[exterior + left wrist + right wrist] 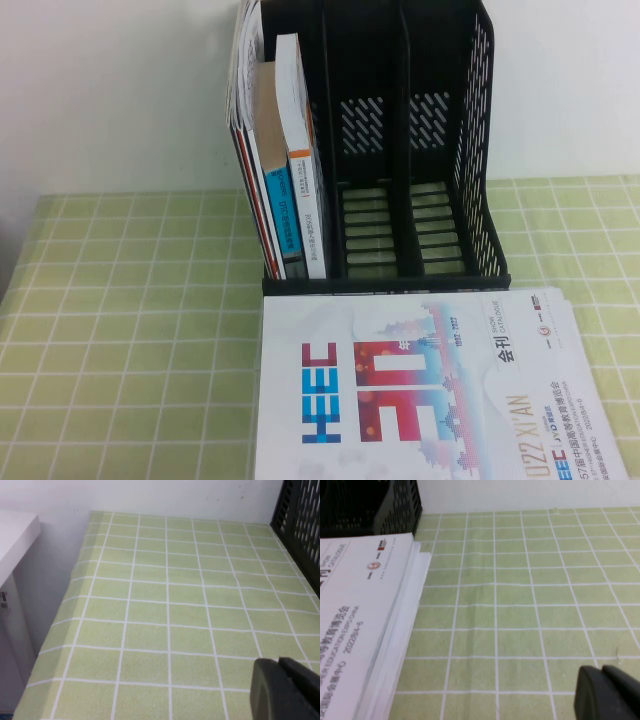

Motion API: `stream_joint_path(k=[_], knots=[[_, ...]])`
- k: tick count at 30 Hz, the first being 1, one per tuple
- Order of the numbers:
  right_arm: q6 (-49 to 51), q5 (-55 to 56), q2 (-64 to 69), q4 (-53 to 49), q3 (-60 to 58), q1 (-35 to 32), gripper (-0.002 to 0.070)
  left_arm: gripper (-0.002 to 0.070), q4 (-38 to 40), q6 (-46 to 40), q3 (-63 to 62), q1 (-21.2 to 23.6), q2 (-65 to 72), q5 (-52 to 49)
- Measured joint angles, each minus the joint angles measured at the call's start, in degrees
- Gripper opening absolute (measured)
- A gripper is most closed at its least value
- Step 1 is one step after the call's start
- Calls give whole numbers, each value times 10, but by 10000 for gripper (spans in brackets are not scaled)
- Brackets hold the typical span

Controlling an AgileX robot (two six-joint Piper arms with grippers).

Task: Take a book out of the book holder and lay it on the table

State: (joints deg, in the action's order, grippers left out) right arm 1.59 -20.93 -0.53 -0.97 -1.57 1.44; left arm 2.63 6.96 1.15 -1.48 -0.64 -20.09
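The right gripper hangs low over the table, off to the right of the book holder. Its two dark fingers are pressed tight together and hold nothing. The left gripper hangs low over the table too, on the left side of the book holder. Only its tips show, but they look pressed together as well, with nothing between them.

A big white magazine lies flat on the table, right in front of the book holder. It has "HEEC 30" in blue and red on it, and it touches the holder's front edge. More white sheets peek out from under it.

The book holder is tall and black, with three slots, bars on its floor and little holes in its walls. The middle and right slots hold nothing.

The book stands up straight in the left slot, against the wall next to the middle slot. It is thick, with a white spine and an orange patch on it. Its cover is hidden. A blue-spined book is squeezed right beside it, and thin magazines lean on the far left.
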Motion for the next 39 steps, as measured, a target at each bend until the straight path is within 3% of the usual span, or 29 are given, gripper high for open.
stream_joint_path(k=[28,39], knots=[[0,12,0,10,0,0,-1,-3,-1,-1,0,0,0,13],[3,110,0,10,0,0,-1,-3,100,1,3,0,0,152]])
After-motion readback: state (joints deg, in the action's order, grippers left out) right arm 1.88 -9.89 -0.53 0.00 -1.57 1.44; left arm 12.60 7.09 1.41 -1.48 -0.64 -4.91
